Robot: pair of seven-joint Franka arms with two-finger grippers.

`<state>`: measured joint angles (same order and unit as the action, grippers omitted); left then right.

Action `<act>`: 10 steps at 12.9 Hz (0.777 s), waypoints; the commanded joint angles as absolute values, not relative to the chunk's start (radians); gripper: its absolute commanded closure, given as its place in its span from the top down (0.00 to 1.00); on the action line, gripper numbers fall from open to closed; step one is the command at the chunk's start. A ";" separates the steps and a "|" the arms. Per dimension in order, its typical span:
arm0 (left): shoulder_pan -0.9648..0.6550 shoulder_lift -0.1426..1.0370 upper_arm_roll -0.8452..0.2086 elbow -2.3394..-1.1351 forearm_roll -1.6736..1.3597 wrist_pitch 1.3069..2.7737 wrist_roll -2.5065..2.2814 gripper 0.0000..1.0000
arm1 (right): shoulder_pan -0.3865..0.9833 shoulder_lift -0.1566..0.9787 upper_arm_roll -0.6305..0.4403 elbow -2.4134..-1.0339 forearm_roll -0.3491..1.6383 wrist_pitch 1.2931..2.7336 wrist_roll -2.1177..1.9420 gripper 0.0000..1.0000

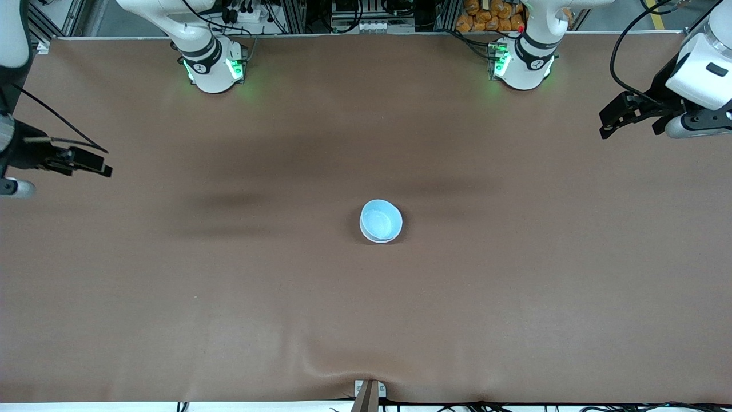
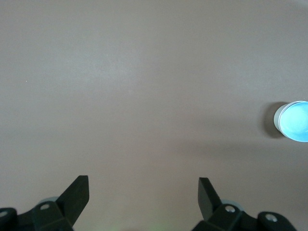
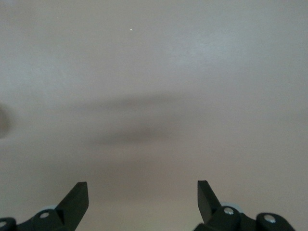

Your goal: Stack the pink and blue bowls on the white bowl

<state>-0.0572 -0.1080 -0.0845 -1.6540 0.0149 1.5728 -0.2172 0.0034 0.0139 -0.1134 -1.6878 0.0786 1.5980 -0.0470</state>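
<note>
Item, left gripper (image 2: 142, 195): we find its jaws spread wide with nothing between them, only bare brown table (image 2: 144, 72) under them. In the front view we see it (image 1: 609, 121) held over the table edge at the left arm's end, well apart from any bowl.

Item, right gripper (image 3: 142, 195): we record the same, jaws parted and empty, bare surface below. The front view shows it (image 1: 94, 164) over the right arm's end of the table. We judge the left arm to be waiting, drawn back, the right one still drawing back.

Item, bowl stack (image 1: 381, 221): we see one round bowl shape at the middle of the table, between the two arms and well apart from both grippers. Its inside reads light blue, its outer wall pale. The left wrist view catches it (image 2: 293, 121) at the frame edge, blue inside, whitish-grey wall. We cannot make out a separate pink bowl or white bowl anywhere; they may sit nested beneath the blue one, but the pictures do not show it.

Item, step in hand: we judge the stacking done or nearly so, hands released. The next move seems to call for no more than holding clear of the stack.
</note>
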 commanded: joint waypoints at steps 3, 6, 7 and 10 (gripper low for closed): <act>-0.064 -0.110 -0.081 -1.655 0.017 1.572 -0.207 1.00 | -0.060 0.021 -0.043 -1.521 0.026 1.459 -0.060 1.00; -0.063 -0.118 -0.081 -1.655 0.017 1.557 -0.204 1.00 | -0.054 0.023 -0.043 -1.483 0.026 1.431 -0.042 1.00; -0.061 -0.120 -0.080 -1.654 0.017 1.554 -0.204 1.00 | -0.051 0.023 -0.043 -1.483 0.028 1.431 -0.016 1.00; -0.061 -0.121 -0.078 -1.648 0.011 1.554 -0.204 1.00 | -0.046 0.023 -0.037 -1.474 0.031 1.433 0.023 1.00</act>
